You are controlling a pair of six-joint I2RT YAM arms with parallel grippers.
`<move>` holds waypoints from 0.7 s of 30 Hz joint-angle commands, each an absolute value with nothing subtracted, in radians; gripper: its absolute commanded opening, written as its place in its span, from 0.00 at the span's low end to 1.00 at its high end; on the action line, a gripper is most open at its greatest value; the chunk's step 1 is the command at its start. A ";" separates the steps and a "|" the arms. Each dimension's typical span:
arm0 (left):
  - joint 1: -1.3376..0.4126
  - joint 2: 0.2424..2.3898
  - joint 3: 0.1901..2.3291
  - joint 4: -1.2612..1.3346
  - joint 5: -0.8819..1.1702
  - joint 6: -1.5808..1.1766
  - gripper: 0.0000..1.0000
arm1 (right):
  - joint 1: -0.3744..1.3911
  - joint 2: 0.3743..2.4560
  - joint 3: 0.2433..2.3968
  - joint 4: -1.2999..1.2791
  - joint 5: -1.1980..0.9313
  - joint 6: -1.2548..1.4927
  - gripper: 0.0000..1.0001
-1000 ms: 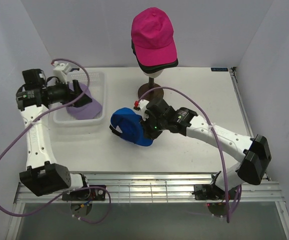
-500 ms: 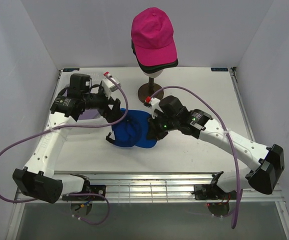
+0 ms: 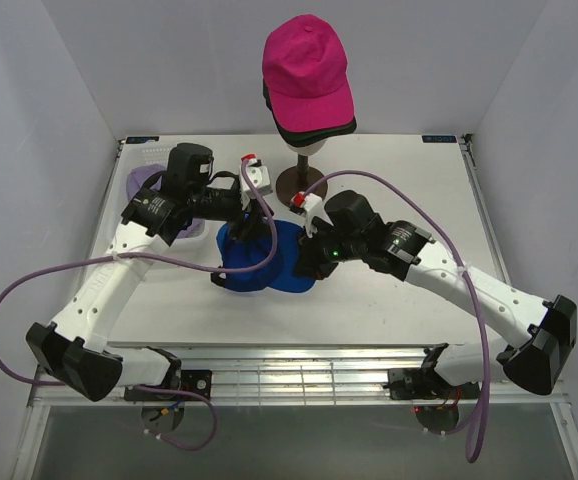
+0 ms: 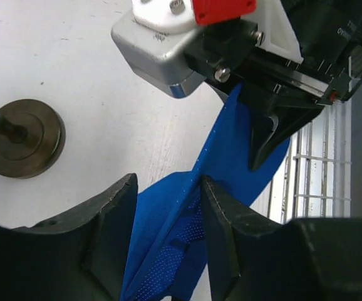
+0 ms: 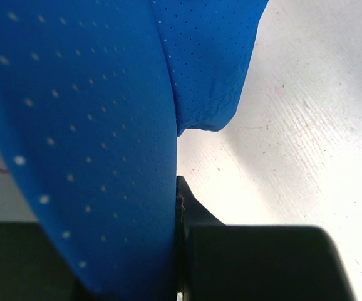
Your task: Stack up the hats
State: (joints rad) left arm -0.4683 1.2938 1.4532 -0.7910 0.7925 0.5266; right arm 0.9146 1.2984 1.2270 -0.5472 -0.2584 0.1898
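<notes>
Blue cap (image 3: pixel 259 258) is held above mid-tabletop (image 3: pixel 419 200), right pincer (image 3: pixel 305 266) clamped on it, left pincer (image 4: pixel 167 185) apart astride its fabric; magenta cap (image 3: pixel 307 65) tops the 12 o'clock stack (image 3: pixel 314 128), lavender cap (image 3: pixel 144 180) waits at 10 o'clock.

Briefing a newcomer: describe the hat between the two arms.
Above the white table, in front of the mannequin stand's brown base, the left claw and right claw meet on one cap. It is the only bright blue one; the magenta cap sits high on the stand.
</notes>
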 commanded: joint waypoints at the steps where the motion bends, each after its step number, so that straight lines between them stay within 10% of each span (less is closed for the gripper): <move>1: -0.469 1.285 1.445 -0.810 0.899 0.545 0.51 | 0.910 1.252 1.275 -0.497 -0.247 0.138 0.08; 8: -0.471 1.322 1.477 -0.787 0.905 0.477 0.00 | 0.899 1.258 1.298 -0.494 -0.274 0.069 0.08; 10: -0.471 1.319 1.471 -0.790 0.904 0.479 0.00 | 0.888 1.247 1.313 -0.491 -0.293 0.051 0.12; 11: -0.471 1.306 1.465 -0.785 0.891 0.479 0.00 | 0.882 1.241 1.316 -0.488 -0.296 0.034 0.26; 12: -0.471 1.298 1.460 -0.779 0.875 0.474 0.00 | 0.877 1.218 1.318 -0.489 -0.290 0.023 0.60; 15: -0.471 1.275 1.448 -0.756 0.805 0.454 0.00 | 0.850 1.136 1.290 -0.448 -0.253 0.005 0.85; 21: -0.471 1.273 1.448 -0.709 0.834 0.356 0.00 | 0.819 1.075 1.203 -0.275 -0.334 0.028 0.89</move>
